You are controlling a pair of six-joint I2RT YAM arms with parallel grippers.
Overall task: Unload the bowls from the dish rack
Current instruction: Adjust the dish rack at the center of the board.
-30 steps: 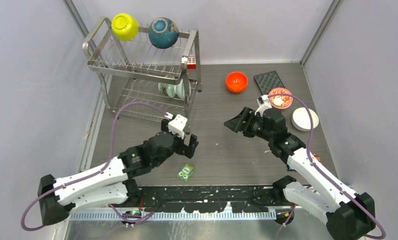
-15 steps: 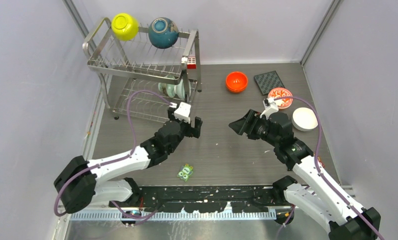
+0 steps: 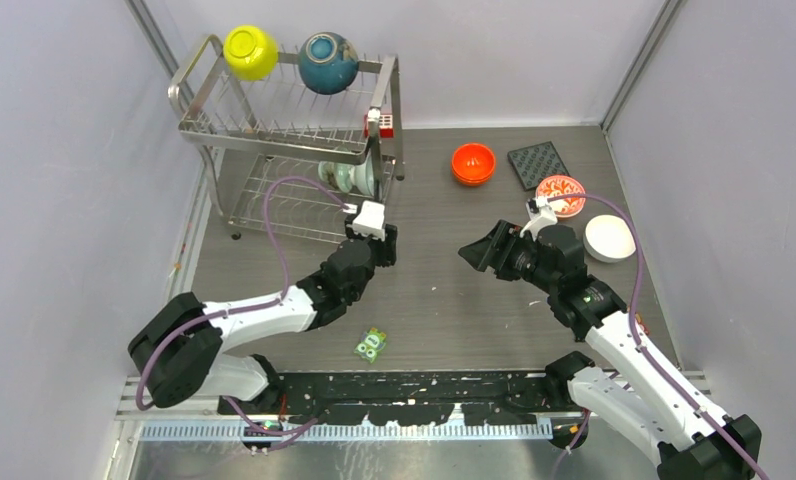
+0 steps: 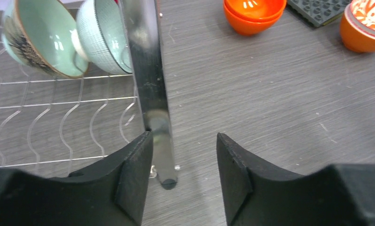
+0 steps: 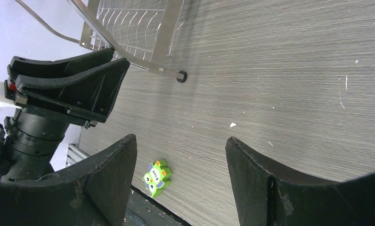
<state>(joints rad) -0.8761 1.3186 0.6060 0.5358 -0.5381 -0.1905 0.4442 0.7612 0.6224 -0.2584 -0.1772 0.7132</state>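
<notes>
The steel dish rack [image 3: 284, 140] stands at the back left. A yellow-green bowl [image 3: 250, 51] and a dark teal bowl [image 3: 326, 64] rest on its top tier. Two pale green bowls [image 4: 39, 42] [image 4: 103, 40] stand on edge in the lower tier. My left gripper [image 4: 184, 136] is at the rack's front right leg [image 4: 150, 70]. That leg sits between the jaws against the left finger [image 4: 134, 174], with a gap to the right one. My right gripper [image 5: 181, 141] hovers open over the table's middle, holding nothing.
An orange bowl [image 3: 473, 163], a flowered bowl [image 3: 561, 195] and a white bowl [image 3: 610, 238] sit on the table at the right, by a dark square mat [image 3: 539, 163]. A small green owl toy [image 3: 371, 344] lies near the front edge.
My left arm has reached forward to the rack's front right leg and its jaws have narrowed around it. My right arm shifted slightly to the right, then stayed still.
</notes>
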